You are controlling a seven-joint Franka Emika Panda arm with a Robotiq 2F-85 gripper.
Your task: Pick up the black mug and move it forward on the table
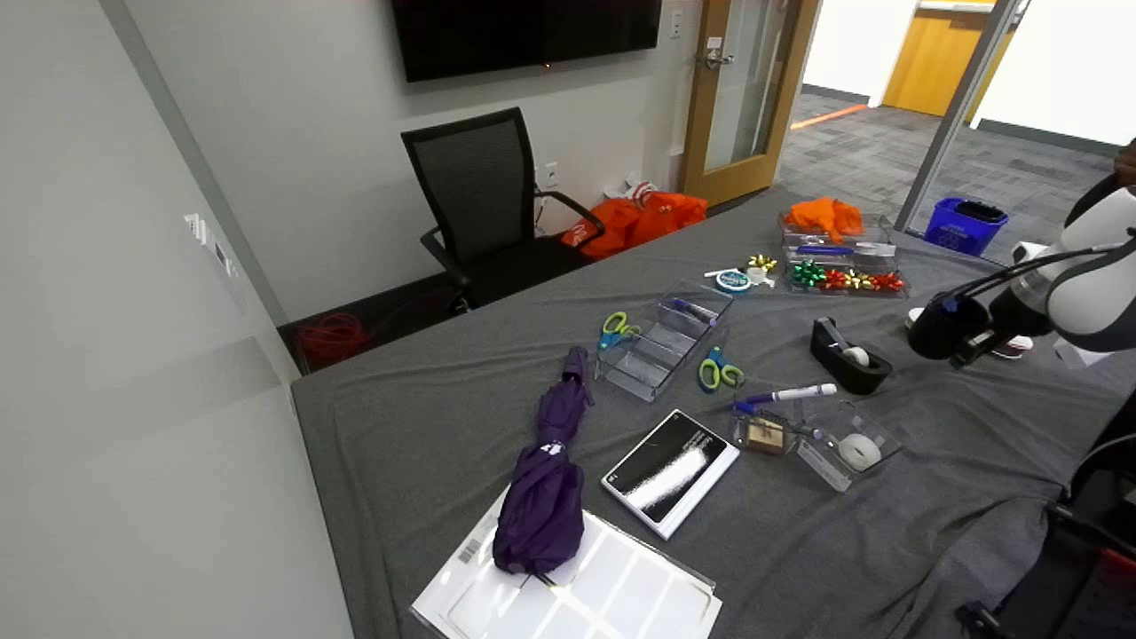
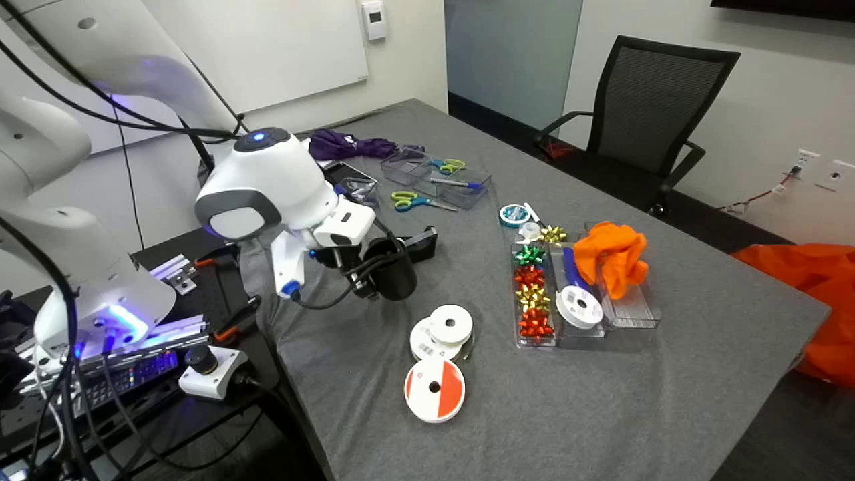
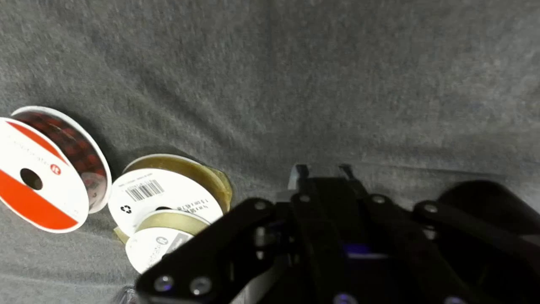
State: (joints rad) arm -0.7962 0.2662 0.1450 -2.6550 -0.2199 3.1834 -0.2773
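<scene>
Pinching the black mug (image 1: 942, 332) just beside the tape dispenser (image 1: 843, 366)

Holding the black mug in the gripper (image 3: 324, 171), drawn in close on it, tilted rather than upright. Seen in both exterior views just beside the tape dispenser, on the side toward the ribbon spools (image 2: 427, 349). Too dark, black on black in the wrist view, to tell at which part of the black mug, or whether touching the table (image 1: 417, 417) or just clear of it.

Reckoning from the tape dispenser, can make out in an exterior view a white marker (image 1: 803, 392) just nearer the camera, then a small clear tray (image 1: 825, 468) with a tape roll (image 1: 859, 452) in it. To the left of the tape dispenser there, can see green-handled scissors (image 1: 717, 358), then a divided clear tray (image 1: 626, 382), and, farther off on the same side, a black-and-white box (image 1: 670, 470) and a purple umbrella (image 1: 548, 475).

In an exterior view, can also find bows (image 2: 533, 294) in a row to the right of the tape dispenser, with an orange cloth (image 2: 613, 257) farther out to the right.
</scene>
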